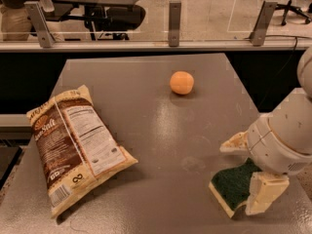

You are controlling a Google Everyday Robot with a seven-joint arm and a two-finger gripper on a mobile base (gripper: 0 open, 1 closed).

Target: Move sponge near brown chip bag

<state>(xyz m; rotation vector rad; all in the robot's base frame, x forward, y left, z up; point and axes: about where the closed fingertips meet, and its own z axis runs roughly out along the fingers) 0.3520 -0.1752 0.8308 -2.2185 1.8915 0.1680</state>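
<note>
The sponge (pixel 233 185), dark green on top with a pale yellow foam edge, lies at the table's front right. My gripper (pixel 249 168) is directly over its right end, open. One cream finger (pixel 235 143) is behind the sponge and the other finger (pixel 264 195) is at its front right edge. The brown chip bag (pixel 73 143), brown and cream with a white nutrition label, lies flat at the front left, far from the sponge.
A round orange fruit (pixel 182 82) sits at the middle back of the grey table (pixel 156 130). A glass barrier with metal posts (pixel 174 16) runs along the far edge. The table's right edge is close beside my arm.
</note>
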